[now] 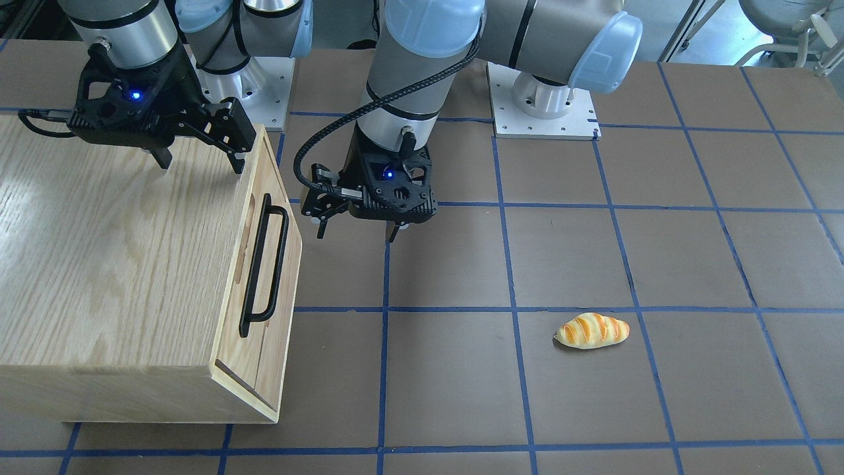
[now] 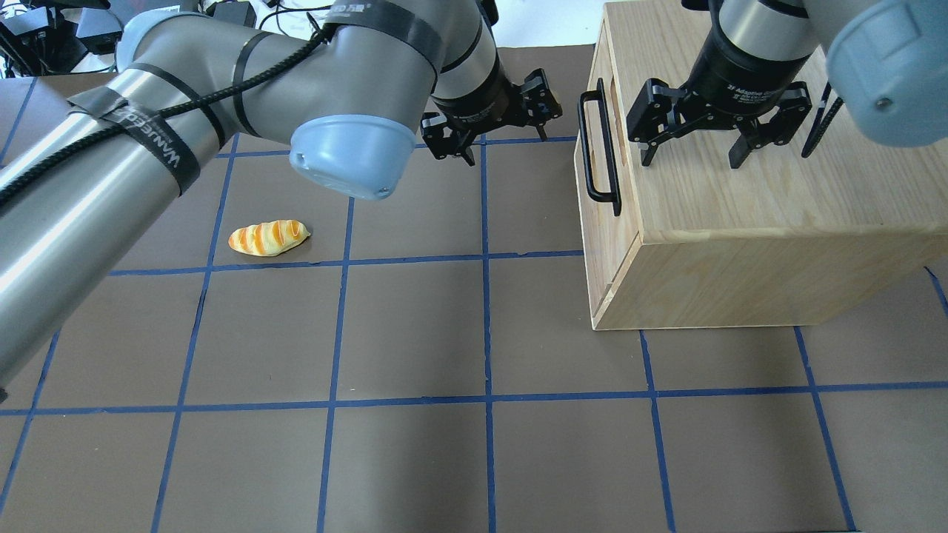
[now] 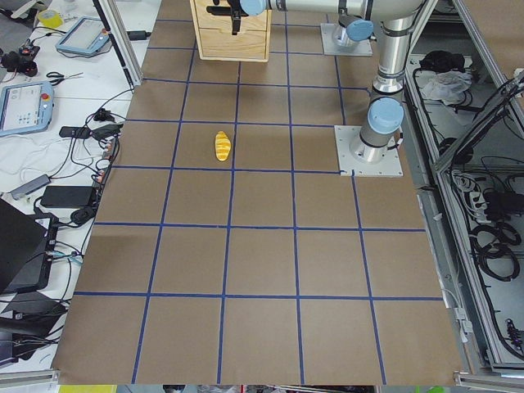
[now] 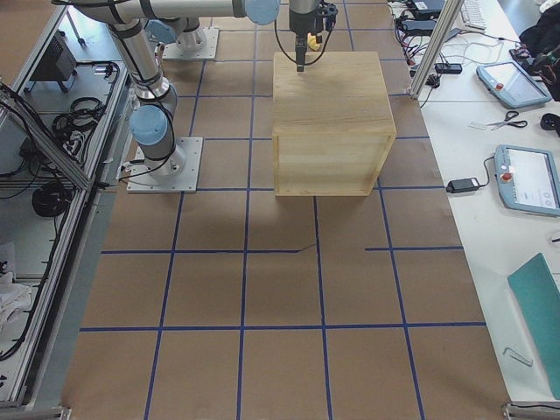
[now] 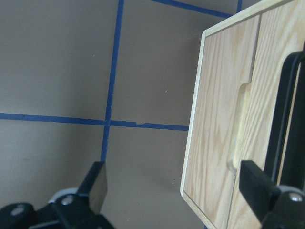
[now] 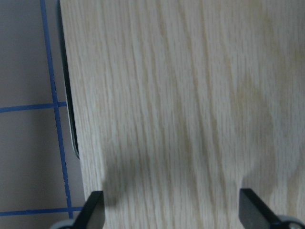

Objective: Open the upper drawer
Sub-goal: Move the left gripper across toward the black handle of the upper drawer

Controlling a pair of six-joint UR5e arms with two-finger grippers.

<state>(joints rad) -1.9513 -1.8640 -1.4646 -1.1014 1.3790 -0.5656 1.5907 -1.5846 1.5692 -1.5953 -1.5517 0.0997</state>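
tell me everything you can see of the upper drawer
The upper drawer shows only its light-wood, grained front panel, set flush in the cabinet, so it looks shut. A long black bar handle runs along it, and an elongated slot is cut into its top edge. Nothing touches it; the open left gripper hangs beside it, apart.

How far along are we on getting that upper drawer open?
Done: nothing yet. The upper drawer sits flush in the cabinet.
In hand: the left gripper hovers open beside the black handle, apart from it. The right gripper hangs open above the cabinet top.
Left: grasp the handle and pull the drawer out.
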